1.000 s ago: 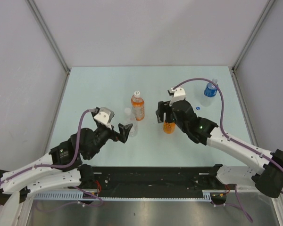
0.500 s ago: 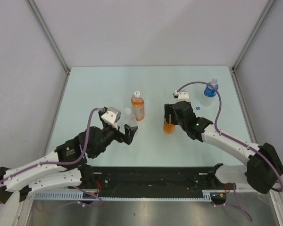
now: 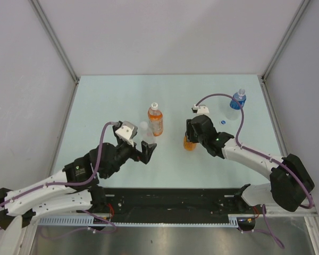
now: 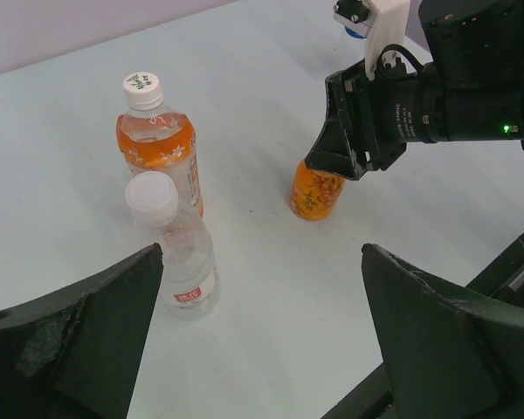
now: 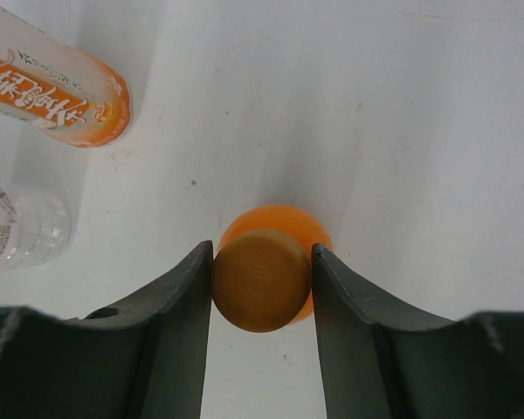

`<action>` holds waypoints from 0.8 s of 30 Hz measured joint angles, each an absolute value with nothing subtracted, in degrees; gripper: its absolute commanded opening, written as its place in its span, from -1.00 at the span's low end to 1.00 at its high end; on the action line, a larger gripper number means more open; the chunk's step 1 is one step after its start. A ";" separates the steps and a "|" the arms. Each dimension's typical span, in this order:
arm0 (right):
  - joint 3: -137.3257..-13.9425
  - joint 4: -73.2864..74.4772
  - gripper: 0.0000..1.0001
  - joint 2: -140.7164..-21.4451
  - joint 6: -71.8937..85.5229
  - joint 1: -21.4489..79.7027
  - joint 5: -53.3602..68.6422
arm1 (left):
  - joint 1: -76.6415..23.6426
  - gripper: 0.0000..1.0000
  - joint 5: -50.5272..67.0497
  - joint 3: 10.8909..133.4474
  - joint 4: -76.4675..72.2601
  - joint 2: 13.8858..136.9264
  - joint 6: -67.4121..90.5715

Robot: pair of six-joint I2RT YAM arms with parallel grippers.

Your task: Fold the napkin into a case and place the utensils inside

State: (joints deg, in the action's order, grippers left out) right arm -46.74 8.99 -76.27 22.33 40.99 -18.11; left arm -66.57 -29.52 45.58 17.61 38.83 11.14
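View from above of a pale worktop (image 3: 106, 101) with two robot arms reaching in from the near edge. No napkin or utensils show in any view, so their place cannot be given; only four bottles stand here. A napkin would likely be light and limp, best pinched at a corner or edge, while utensils would be stiff and slim, best gripped across the handle. The right fingers (image 5: 188, 332) are clenched from above on the cap of a small orange bottle (image 3: 190, 143), one pad touching each side of the cap, and the bottle stands upright on the worktop. The cap looks smooth and may slip. The left fingers (image 4: 96, 340) are spread wide and hold nothing; they hover well above the worktop, just short of a clear bottle (image 4: 179, 253) with a white cap. A taller orange bottle (image 3: 156, 119) stands just beside the clear one, possibly touching it, though the angle makes that hard to tell. A blue bottle (image 3: 236, 100) stands well apart near the far right corner.
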 measured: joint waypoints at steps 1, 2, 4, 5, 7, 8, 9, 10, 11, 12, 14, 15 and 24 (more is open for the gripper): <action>-46.74 8.99 -0.17 -76.27 22.48 40.99 -18.09 | -66.57 1.00 -29.52 45.50 17.45 38.70 11.14; -46.74 9.04 -0.28 -76.27 22.55 40.99 -18.04 | -66.57 1.00 -29.45 45.41 17.32 38.63 11.14; -46.74 9.08 -0.36 -76.27 22.61 40.99 -17.93 | -66.57 0.99 -29.32 45.32 17.19 38.61 11.14; -46.74 9.10 -0.50 -76.27 22.61 40.99 -17.93 | -66.57 0.99 -29.32 45.30 17.17 38.61 11.14; -46.74 9.13 -0.70 -76.27 22.70 40.99 -17.91 | -66.57 1.00 -29.28 45.28 17.08 38.63 11.14; -46.74 9.13 -0.92 -76.27 22.72 40.99 -17.91 | -66.57 1.00 -29.28 45.25 17.04 38.63 11.14; -46.72 9.17 -1.00 -76.23 22.81 40.99 -17.93 | -66.57 0.99 -29.28 45.23 16.91 38.70 11.14; -46.72 9.28 -1.00 -76.14 22.92 40.99 -17.93 | -66.57 0.99 -29.28 45.21 16.84 38.74 11.14; -46.68 9.52 -1.00 -75.83 22.96 40.99 -17.93 | -66.57 0.99 -29.28 45.21 16.84 38.85 11.14; -46.41 9.67 -1.00 -75.16 23.14 40.99 -17.93 | -66.57 0.99 -29.26 45.21 16.82 39.00 11.11; -45.84 10.50 -1.00 -72.62 23.57 40.99 -17.74 | -66.57 0.99 -29.26 45.21 16.80 39.35 11.11; -45.71 11.31 -1.00 -70.19 23.79 40.99 -17.37 | -66.57 0.99 -29.26 45.21 16.78 39.53 11.07; -49.54 9.96 -1.00 -50.17 32.56 33.95 1.96 | -61.93 1.00 -20.93 45.58 11.88 40.38 10.57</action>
State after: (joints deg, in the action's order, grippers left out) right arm -49.54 9.96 -50.17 32.56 33.95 1.96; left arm -61.93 -20.93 45.58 11.88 40.38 10.57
